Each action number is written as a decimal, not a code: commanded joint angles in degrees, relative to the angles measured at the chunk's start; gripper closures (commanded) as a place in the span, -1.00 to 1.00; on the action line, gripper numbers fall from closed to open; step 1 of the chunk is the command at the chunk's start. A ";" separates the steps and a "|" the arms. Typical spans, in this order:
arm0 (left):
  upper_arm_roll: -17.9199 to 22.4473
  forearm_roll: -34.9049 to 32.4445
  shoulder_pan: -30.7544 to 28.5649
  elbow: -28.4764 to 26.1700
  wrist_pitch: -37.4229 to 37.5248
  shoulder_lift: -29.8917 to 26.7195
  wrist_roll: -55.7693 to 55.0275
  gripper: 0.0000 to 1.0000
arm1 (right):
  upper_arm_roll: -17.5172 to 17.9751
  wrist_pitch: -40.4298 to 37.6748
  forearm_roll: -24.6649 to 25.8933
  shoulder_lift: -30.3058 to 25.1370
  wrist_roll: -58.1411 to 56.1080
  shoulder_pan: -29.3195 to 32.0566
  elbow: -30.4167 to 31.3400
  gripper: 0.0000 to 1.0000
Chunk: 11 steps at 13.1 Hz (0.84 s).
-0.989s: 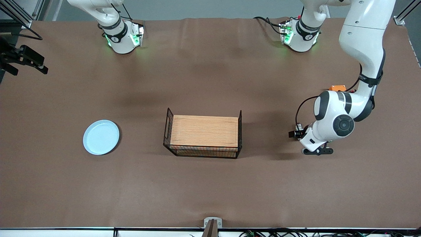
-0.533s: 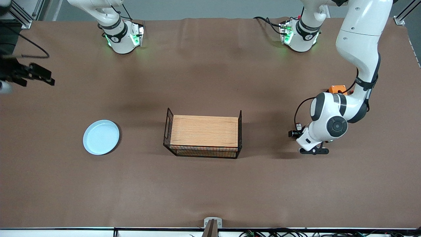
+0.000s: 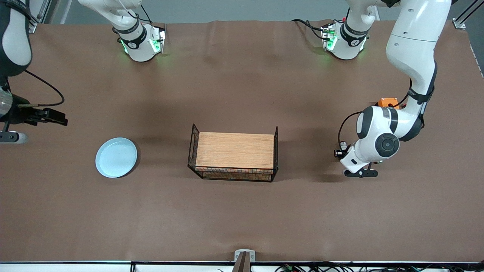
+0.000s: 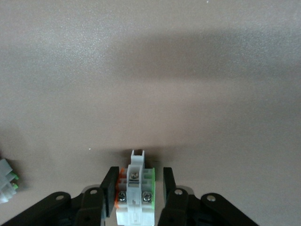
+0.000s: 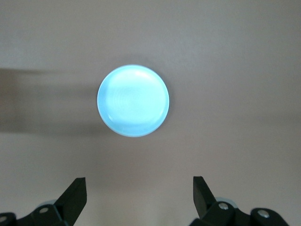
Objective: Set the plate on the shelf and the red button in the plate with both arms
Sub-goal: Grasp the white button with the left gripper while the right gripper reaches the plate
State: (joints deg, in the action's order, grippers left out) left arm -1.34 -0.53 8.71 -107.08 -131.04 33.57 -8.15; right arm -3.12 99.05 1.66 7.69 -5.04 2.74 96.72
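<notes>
The pale blue plate (image 3: 116, 157) lies flat on the table toward the right arm's end; it also shows in the right wrist view (image 5: 133, 100). My right gripper (image 3: 61, 118) is open and empty in the air, beside the plate and not over it; its wrist view (image 5: 138, 190) shows the jaws wide apart. My left gripper (image 3: 336, 153) is low at the left arm's end. In its wrist view (image 4: 138, 181) the jaws straddle the red button's white-grey body (image 4: 135, 188), which has green and orange sides. One finger touches it, the other stands a little off. The red cap is hidden.
A black wire basket with a wooden top (image 3: 234, 155) stands mid-table between the plate and the left gripper. A second small white piece with green marks (image 4: 7, 181) lies beside the left gripper. An orange block (image 3: 387, 102) shows by the left arm's elbow.
My right arm has swung into view from the table's end, bringing its open gripper closer to the plate. The left gripper has shifted only slightly at the button.
</notes>
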 commanded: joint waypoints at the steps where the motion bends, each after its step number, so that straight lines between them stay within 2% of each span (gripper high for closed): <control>1: 0.28 -0.88 0.69 -1.11 -1.06 -0.44 0.50 0.24 | 0.57 11.65 0.98 0.22 -0.41 0.68 9.15 -1.00; 3: 0.28 -1.14 0.95 -1.20 -0.97 -0.53 0.50 0.39 | 0.57 21.41 0.89 1.27 -0.41 1.56 15.48 -1.00; 5: 0.28 -1.14 0.78 -1.11 -0.45 -1.31 0.50 0.47 | 0.66 29.59 0.89 4.07 -1.02 3.14 18.93 -1.00; 11: 0.37 -0.36 -0.10 -0.14 1.75 -6.76 -0.73 0.49 | 0.74 47.35 -3.41 16.55 -7.79 6.84 22.10 -1.00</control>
State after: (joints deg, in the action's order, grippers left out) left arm -1.12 -0.79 8.72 -106.53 -130.46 29.80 -8.19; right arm -3.20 141.47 0.00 21.17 -10.94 8.63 117.72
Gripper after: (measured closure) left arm 0.665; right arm 0.000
